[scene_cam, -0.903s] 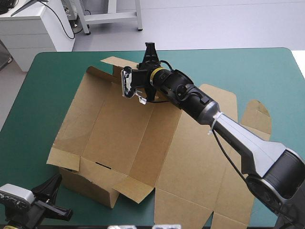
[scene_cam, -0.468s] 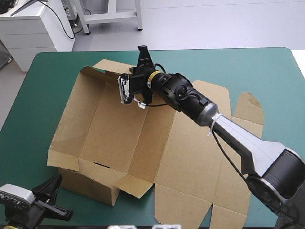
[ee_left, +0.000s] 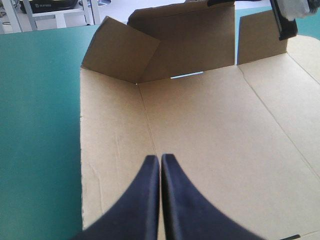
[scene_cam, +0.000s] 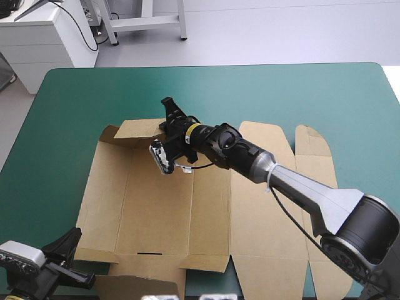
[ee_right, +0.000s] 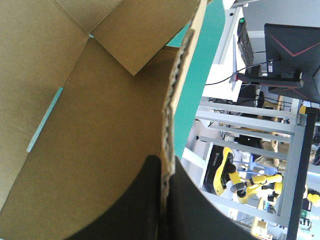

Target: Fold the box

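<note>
The brown box lies spread on the teal-green cover, its lid panel flat to the right. Its far wall stands raised, with a side flap folded inward at the corner. My right gripper is at the top of that wall, shut on its edge; in the right wrist view the corrugated edge runs up from between the black fingers. My left gripper is shut with nothing in it, hovering low over the box's floor panel near the front-left corner.
Bare teal-green cover stretches beyond the box and along its left side. The lid's rounded tabs lie flat at the right. A near flap of the box sits at the table's front edge.
My right gripper has pulled the far wall toward the front and left. The whole sheet slid nearer and turned square to the table. The left gripper stayed put.
</note>
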You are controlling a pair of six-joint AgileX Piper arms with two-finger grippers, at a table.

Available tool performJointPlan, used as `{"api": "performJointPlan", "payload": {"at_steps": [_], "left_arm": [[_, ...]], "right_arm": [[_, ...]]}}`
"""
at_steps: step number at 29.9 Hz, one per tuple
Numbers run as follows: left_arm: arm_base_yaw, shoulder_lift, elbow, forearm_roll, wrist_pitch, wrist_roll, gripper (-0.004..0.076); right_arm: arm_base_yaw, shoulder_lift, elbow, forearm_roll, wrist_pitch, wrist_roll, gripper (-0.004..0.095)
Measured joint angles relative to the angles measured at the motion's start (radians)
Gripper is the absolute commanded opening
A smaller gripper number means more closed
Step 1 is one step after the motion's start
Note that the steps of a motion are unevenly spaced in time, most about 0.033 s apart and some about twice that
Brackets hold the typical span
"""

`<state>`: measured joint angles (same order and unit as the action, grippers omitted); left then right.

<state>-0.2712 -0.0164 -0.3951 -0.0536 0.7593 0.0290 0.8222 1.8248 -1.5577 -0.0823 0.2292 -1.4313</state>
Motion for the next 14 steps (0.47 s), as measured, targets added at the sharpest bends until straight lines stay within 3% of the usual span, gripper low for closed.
{"api": "performJointPlan", "payload": {"at_steps": [10,14], "left_arm": [[0.000,0.000,0.000,0.000,0.000,0.000,-0.0008],[0.000,0.000,0.000,0.000,0.000,0.000,-0.0008]], "right_arm": [[0.019,0.005,0.005,0.013,-0.089,-0.026,-0.0021],[0.019,0.008,0.005,0.123,-0.093,0.029,-0.0015]]}}
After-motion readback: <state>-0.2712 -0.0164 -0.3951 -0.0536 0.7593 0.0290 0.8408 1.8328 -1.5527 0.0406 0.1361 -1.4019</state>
